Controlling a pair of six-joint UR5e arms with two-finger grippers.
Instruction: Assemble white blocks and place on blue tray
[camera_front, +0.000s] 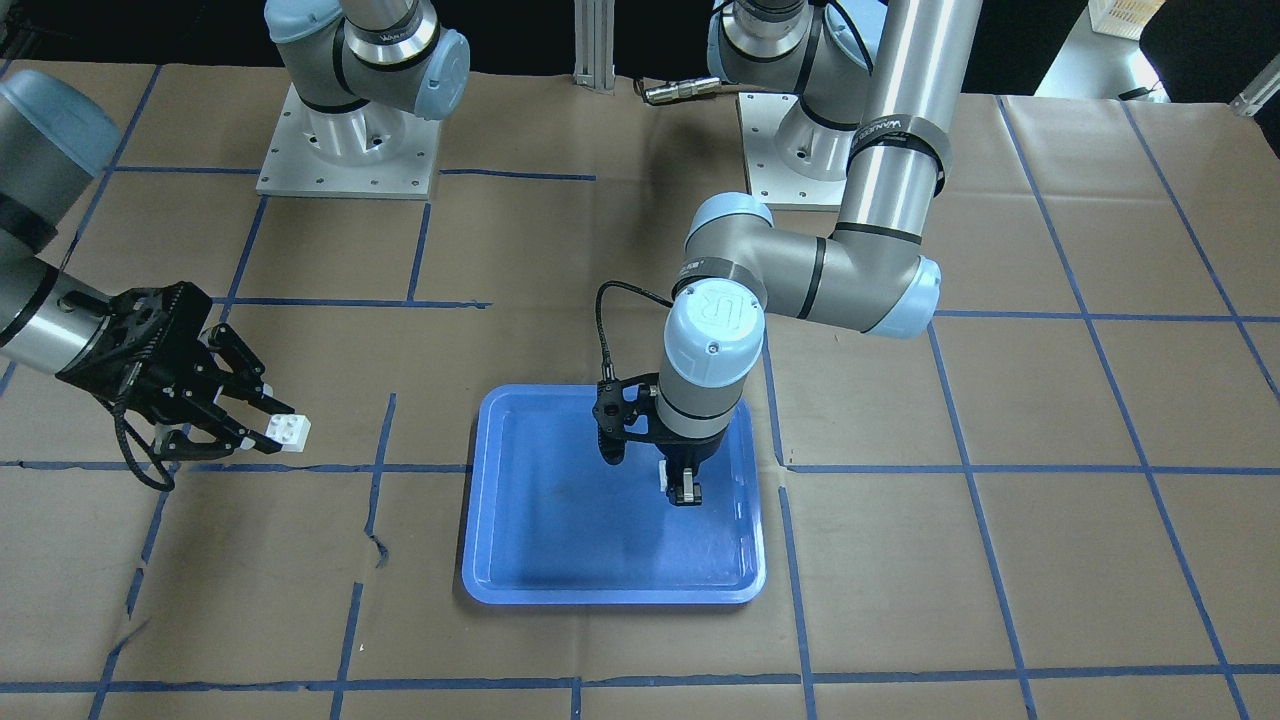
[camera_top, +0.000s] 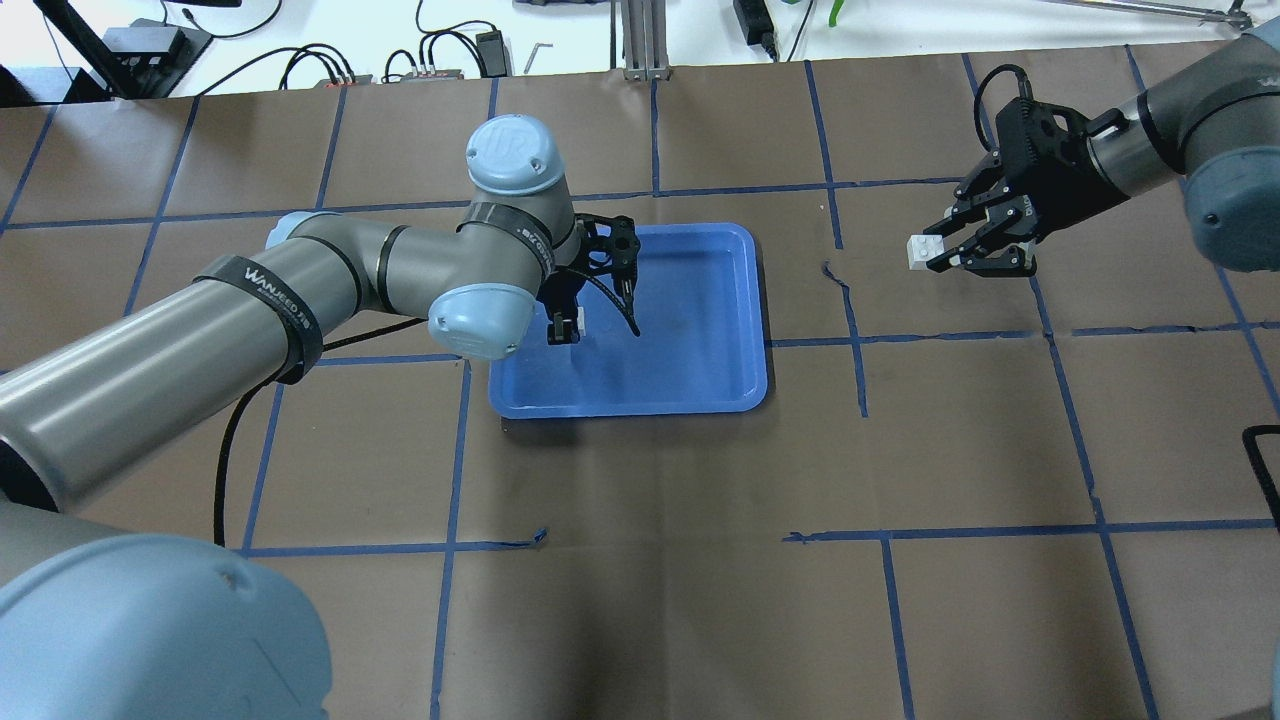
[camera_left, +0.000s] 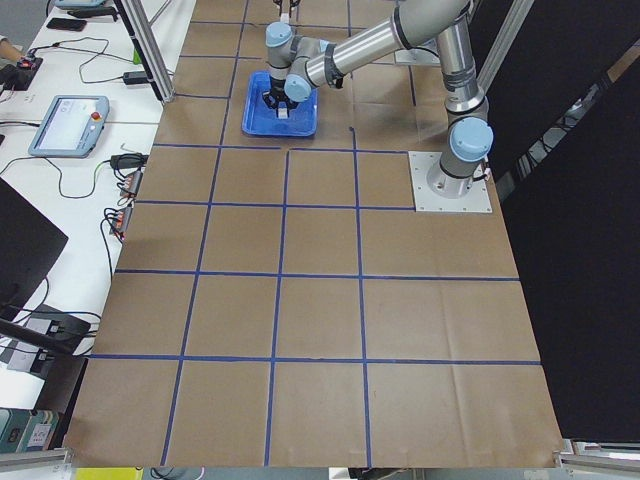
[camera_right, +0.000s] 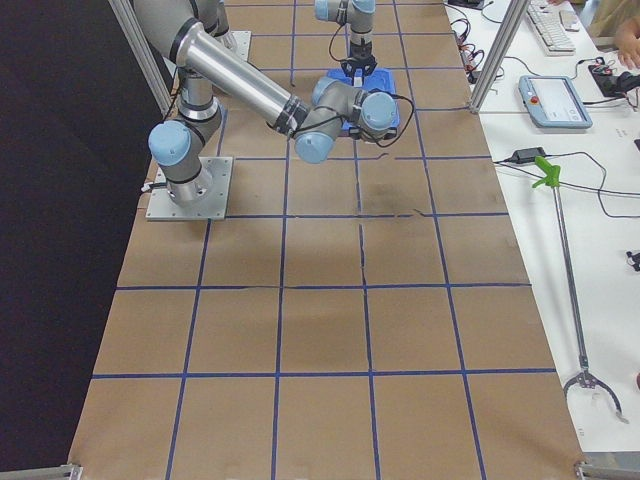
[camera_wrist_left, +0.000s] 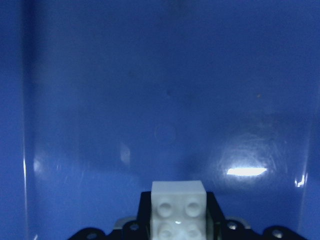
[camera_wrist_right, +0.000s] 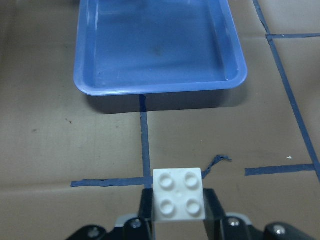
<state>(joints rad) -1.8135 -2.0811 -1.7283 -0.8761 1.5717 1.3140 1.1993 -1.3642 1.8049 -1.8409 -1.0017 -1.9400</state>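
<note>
Assembly pending: left hand (camera_front: 685, 493) clamps one block (camera_wrist_left: 178, 206) low over tray (camera_front: 560, 550), likely as base; right hand (camera_top: 940, 257) grips second block (camera_top: 919, 250) well aside above worktop (camera_top: 900, 430), awaiting join.

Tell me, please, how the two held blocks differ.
The left block, in the left pincer, is over the tray; the right block, in the right pincer, is off it, above brown paper. The left pincer points down; the right slants sideways. Both blocks are white, studded, gripped.

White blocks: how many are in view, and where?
2. One white block is in the left gripper over the blue tray; the other white block is in the right gripper, clear of the tray.
</note>
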